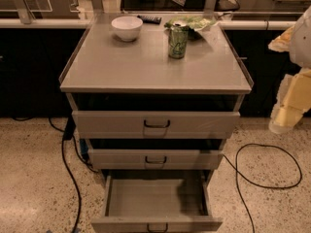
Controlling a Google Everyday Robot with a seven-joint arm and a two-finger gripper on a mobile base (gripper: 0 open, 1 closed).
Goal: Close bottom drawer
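The bottom drawer (155,198) of the grey-beige cabinet is pulled far out and its inside looks empty. Its front panel with the small dark loop handle (157,227) sits at the lower edge of the view. The two drawers above it stand slightly out, the top drawer (155,124) and the middle drawer (155,159). My gripper (287,111) hangs at the right edge, higher than the top drawer, well apart from the cabinet and far from the bottom drawer's handle.
On the cabinet top (121,67) stand a white bowl (127,28) and a green can (178,41), with a crumpled bag (194,22) behind. Black cables lie on the speckled floor to the left (65,169) and right (262,169) of the cabinet.
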